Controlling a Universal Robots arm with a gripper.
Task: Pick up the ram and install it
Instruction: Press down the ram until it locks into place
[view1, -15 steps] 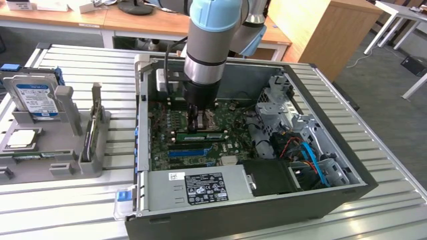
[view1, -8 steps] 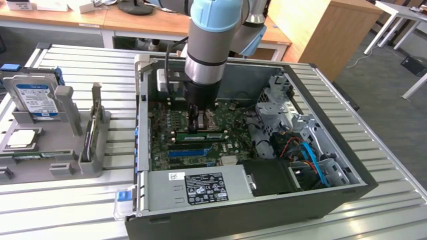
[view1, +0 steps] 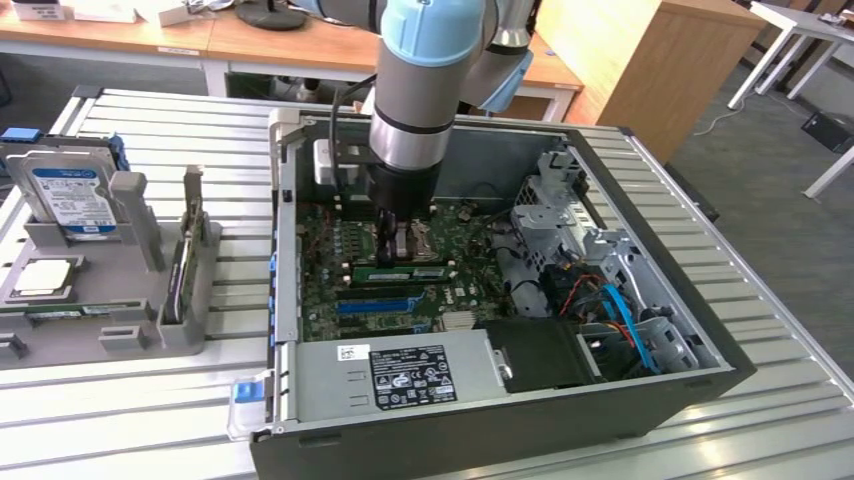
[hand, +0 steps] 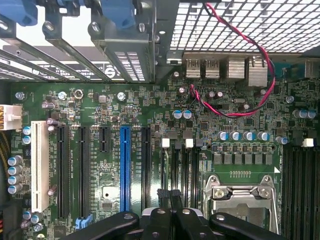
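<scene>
Gripper (view1: 388, 240) sits low inside the open PC case (view1: 694, 375), over the motherboard (view1: 467, 240). Fingers (hand: 170, 205) are pressed together, nothing visibly pinched between them in the wrist view.

Ram (view1: 398, 271): green stick lying in the memory-slot area of the board, just under and slightly in front of the fingertips in the exterior view. Whether tips actually touch it, can't tell; looks touching or just above. Its long axis runs across the exterior view, left to right, roughly parallel to the blue expansion slot (view1: 378, 303) nearer the power supply (view1: 400, 375). It appears already down in a slot, so my read is the closed fingers are pressing it home or resting on it rather than carrying it; whether it's fully latched can't be told.

Wrist view: closed tips hang over the board beside the CPU socket (hand: 242, 197), black empty memory slots (hand: 300, 185) on the far side of the socket from the tool.

Outside the case, a gray fixture (view1: 120, 300) with a hard drive (view1: 67, 200) stands well apart from the tool, toward the exterior view's left.
</scene>
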